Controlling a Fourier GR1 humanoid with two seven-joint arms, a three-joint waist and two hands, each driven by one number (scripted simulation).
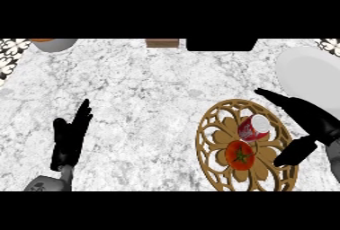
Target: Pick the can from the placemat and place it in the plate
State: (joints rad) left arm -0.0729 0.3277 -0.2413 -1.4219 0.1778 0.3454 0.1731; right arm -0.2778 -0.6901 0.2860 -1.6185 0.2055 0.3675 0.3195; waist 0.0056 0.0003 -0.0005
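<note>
R hand [319, 122], open, brackets can [253, 128] on placemat [269, 155] beside tomato [240, 155], prob. set to close on it; plate [305, 72] waits nearby, L hand [68, 137] rests open at left

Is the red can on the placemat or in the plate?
On the placemat. The can sits on the golden placemat, next to the tomato, apart from the white plate.

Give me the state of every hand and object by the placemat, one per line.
can: on the placemat, not held.
tomato: on the placemat next to the can, untouched.
placemat: flat on the counter, carrying both.
plate: at the view's right edge, no can on it.
right hand: open, fingers and thumb spread beside the can.
left hand: open, resting at the view's left.
</note>
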